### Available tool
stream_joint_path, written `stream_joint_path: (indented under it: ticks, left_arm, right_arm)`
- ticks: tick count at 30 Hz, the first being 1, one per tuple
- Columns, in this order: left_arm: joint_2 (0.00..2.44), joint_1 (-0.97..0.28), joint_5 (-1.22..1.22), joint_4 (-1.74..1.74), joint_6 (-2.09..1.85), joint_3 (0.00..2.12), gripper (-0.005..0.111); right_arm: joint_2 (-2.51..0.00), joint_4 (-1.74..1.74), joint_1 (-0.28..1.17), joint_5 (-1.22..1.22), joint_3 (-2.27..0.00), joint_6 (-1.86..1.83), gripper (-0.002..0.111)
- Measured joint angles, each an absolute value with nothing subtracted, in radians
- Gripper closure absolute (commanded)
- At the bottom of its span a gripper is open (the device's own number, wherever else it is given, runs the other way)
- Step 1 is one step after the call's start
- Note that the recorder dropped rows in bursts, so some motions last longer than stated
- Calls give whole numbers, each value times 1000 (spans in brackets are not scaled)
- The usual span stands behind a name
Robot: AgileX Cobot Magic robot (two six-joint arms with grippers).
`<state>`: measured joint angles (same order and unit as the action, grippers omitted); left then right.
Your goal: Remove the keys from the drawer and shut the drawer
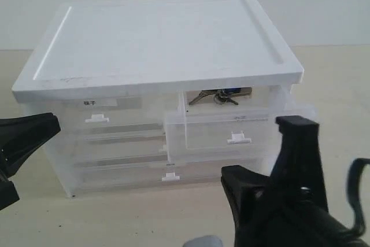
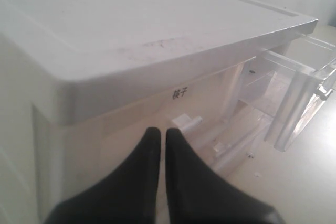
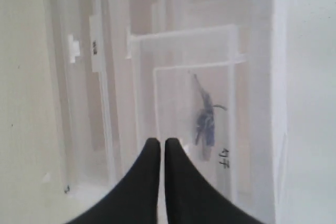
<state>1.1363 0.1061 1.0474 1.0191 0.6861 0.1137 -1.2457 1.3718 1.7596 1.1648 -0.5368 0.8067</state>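
The half-width translucent drawer [image 1: 231, 128] at the cabinet's upper right is pulled part way out, its white tab handle [image 1: 239, 138] facing front. The keys [image 1: 219, 96] lie at the back of the drawer, silver with a bit of blue showing, just under the cabinet's lid. Through the drawer's wall in the right wrist view, the keys [image 3: 206, 121] are a bluish smear. My right gripper [image 3: 161, 142] is shut and empty, in front of and below the drawer; its black fingers [image 1: 298, 143] rise at the lower right. My left gripper [image 2: 163, 131] is shut and empty, beside the cabinet's left front.
The white cabinet [image 1: 156, 39] has a flat lid and full-width drawers below [image 1: 170, 176]. The other half-width drawer [image 1: 110, 122], with dark characters on its label [image 1: 88, 103], is shut. A beige tabletop [image 1: 133, 218] lies in front. A grey rounded object [image 1: 202, 241] peeks in at the bottom edge.
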Motion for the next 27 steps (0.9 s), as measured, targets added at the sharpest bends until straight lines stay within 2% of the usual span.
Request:
stream_joint_path:
  ticks: [5, 6, 12, 17, 23, 27]
  left_arm:
    - [1136, 106, 1047, 1019, 686, 114, 102]
    - [1136, 106, 1047, 1019, 686, 114, 102]
    - [1136, 106, 1047, 1019, 686, 114, 102]
    - [1136, 106, 1047, 1019, 686, 114, 102]
    - [1136, 106, 1047, 1019, 686, 114, 102]
    - [1136, 106, 1047, 1019, 686, 114, 102]
  right_arm:
    - [-1107, 1342, 1826, 1192, -604, 912, 65]
    - [-1089, 1330, 1826, 1194, -623, 917, 62]
    - [-937, 1161, 1754, 1198, -807, 891, 61]
    - [-873, 872, 1612, 1215, -963, 638, 61]
    - [-925, 500, 1406, 1217, -1057, 265, 61]
    - [-1026, 426, 1267, 1220, -1063, 123, 61]
